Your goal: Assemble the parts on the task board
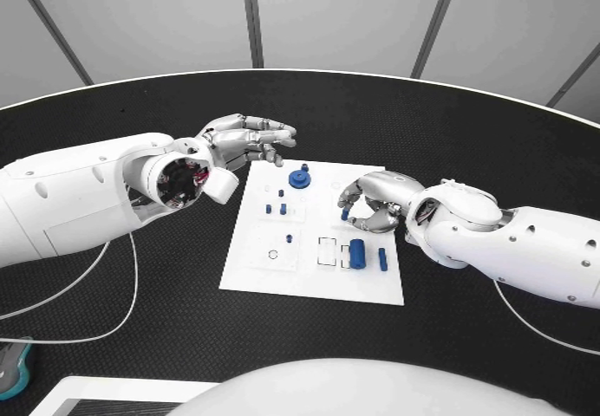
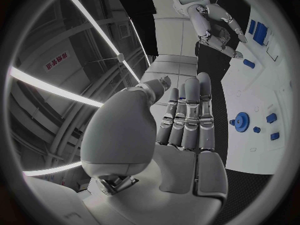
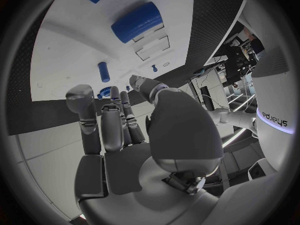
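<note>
A round black table with a pale rim is seen across the frame. White cables are laid at lower left, beside a teal object.

From where I stand, the right hand covers part of the task board at its right edge, but a blue peg under its curled fingers is visible, and they hold nothing. The small blue pegs near the board's middle are too small to tell apart in shape. A teal object is cut off at the picture's left edge.
</note>
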Available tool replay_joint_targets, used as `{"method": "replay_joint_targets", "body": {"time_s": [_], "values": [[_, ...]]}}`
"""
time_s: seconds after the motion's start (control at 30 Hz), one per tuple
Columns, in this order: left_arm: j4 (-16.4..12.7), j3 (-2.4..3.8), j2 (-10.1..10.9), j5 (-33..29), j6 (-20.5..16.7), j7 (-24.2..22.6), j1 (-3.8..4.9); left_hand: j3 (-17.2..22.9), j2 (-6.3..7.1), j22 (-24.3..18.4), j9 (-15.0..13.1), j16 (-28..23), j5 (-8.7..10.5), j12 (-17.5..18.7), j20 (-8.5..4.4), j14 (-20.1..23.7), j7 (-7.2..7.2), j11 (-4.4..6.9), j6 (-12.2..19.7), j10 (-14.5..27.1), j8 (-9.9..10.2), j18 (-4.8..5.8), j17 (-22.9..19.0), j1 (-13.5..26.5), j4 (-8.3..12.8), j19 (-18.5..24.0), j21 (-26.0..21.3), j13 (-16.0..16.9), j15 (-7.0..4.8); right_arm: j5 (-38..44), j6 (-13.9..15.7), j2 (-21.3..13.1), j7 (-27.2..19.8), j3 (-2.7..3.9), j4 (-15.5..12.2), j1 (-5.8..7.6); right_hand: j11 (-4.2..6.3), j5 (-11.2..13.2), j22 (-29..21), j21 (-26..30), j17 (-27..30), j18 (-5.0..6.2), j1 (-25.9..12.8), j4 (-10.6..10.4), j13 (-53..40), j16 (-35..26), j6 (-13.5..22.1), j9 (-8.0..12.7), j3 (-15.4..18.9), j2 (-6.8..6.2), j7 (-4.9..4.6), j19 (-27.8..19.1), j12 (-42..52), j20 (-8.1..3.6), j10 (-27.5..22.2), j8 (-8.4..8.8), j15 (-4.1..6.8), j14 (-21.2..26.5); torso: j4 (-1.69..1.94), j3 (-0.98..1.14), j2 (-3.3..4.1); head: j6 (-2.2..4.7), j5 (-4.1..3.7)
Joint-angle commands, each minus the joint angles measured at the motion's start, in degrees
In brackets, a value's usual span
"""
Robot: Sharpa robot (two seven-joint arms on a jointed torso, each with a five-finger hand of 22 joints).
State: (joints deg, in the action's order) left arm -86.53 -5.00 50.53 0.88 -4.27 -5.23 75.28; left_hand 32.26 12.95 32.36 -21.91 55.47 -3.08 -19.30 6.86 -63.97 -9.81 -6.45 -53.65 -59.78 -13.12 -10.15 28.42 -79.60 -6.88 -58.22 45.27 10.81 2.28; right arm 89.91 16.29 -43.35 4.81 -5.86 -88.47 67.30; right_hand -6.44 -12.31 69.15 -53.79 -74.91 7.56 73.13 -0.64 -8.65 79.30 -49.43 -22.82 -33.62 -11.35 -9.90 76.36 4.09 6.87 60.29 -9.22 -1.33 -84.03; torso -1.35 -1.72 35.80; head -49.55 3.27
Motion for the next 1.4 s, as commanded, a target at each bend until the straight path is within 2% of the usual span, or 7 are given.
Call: {"method": "replay_joint_targets", "body": {"time_s": [0.03, 0.33, 0.53, 0.97, 1.4], "values": [[0.02, 0.00, 0.03, 0.00, -0.03, 0.02, 0.00, -0.24, -0.71, -0.05, -0.05, -0.09, 0.28, -0.11, 0.42, 0.34, -0.46, 0.03, 0.02, 0.25, -0.19, -0.36, 0.05, -0.09, -0.02, 0.01, -0.27, 0.06, -0.14, -0.01, -0.19, 0.73, -0.11, -0.01, 1.12, 0.05, 0.03, 0.22, -0.20, 0.49, -0.08, -0.42, 0.07, 0.01, 0.11, -0.18, 0.15, 0.03, 0.28, -0.62, 0.21, -0.19, -0.09, 0.15, -0.64, 0.26, -0.08, -2.64, 0.13, -0.04, 0.11, 0.18, -0.09], [0.15, 0.00, -0.02, 0.00, 0.02, 0.07, 0.00, -0.24, -0.71, -0.05, -0.05, -0.09, 0.28, -0.11, 0.42, 0.34, -0.46, 0.03, 0.02, 0.25, -0.19, -0.36, 0.05, -0.09, -0.02, 0.01, -0.27, 0.06, -0.14, -0.03, 0.97, 2.45, 0.15, 0.01, 4.09, 0.10, -0.04, 0.14, -0.39, 0.88, -0.07, -0.38, 0.59, 0.12, 0.35, -0.16, 0.39, 0.06, 0.10, -0.30, 0.27, -0.29, -0.19, 0.13, -1.23, 0.43, -0.09, -2.62, 0.03, -0.11, 0.02, 0.22, -0.12], [0.31, 0.00, -0.23, 0.00, 0.11, 0.09, 0.00, -0.24, -0.71, -0.05, -0.05, -0.09, 0.28, -0.11, 0.42, 0.34, -0.46, 0.03, 0.02, 0.25, -0.19, -0.36, 0.05, -0.09, -0.02, 0.01, -0.27, 0.06, -0.14, -0.03, 1.17, 3.56, -0.03, 0.02, 5.33, 0.10, -0.08, 0.08, -0.31, 0.77, -0.08, -0.42, 0.94, 0.22, 0.46, -0.12, 0.26, 0.01, -0.06, -0.06, 0.29, -0.21, -0.14, 0.13, -1.38, 0.38, -0.12, -2.62, 0.03, -0.02, 0.02, 0.35, -0.17], [0.63, 0.00, -0.68, 0.00, 0.36, 0.16, 0.00, -0.29, -0.76, -0.08, -0.07, -0.07, 0.28, -0.15, 0.43, 0.37, -0.43, 0.04, -0.01, 0.24, -0.25, -0.36, 0.11, -0.10, 0.01, 0.00, -0.31, 0.07, -0.14, 0.68, -4.68, 6.27, 0.87, -0.05, 9.22, 0.09, -0.10, 0.11, -0.44, 1.03, -0.10, -0.38, 1.10, 0.24, 0.52, -0.08, 0.03, -0.05, -0.13, 0.11, 0.38, -0.28, -0.05, 0.14, -1.36, 0.27, -0.13, -2.62, 0.02, -0.03, 0.04, 0.19, -0.38], [0.83, 0.00, -0.82, 0.00, 0.47, 0.23, -0.01, -0.29, -0.76, -0.08, -0.07, -0.07, 0.28, -0.15, 0.43, 0.37, -0.43, 0.04, -0.01, 0.24, -0.25, -0.36, 0.11, -0.10, 0.01, 0.00, -0.31, 0.07, -0.14, 1.16, -5.28, 7.07, 1.10, -0.08, 10.99, 0.08, -0.07, 0.14, -0.36, 1.03, -0.04, -0.40, 1.43, 0.18, 0.68, -0.05, -1.03, -0.33, -0.38, 0.68, 0.35, -0.19, 0.34, 0.13, -0.98, -0.25, -0.12, -2.61, 0.01, -0.02, 0.07, 0.15, -0.50]]}}
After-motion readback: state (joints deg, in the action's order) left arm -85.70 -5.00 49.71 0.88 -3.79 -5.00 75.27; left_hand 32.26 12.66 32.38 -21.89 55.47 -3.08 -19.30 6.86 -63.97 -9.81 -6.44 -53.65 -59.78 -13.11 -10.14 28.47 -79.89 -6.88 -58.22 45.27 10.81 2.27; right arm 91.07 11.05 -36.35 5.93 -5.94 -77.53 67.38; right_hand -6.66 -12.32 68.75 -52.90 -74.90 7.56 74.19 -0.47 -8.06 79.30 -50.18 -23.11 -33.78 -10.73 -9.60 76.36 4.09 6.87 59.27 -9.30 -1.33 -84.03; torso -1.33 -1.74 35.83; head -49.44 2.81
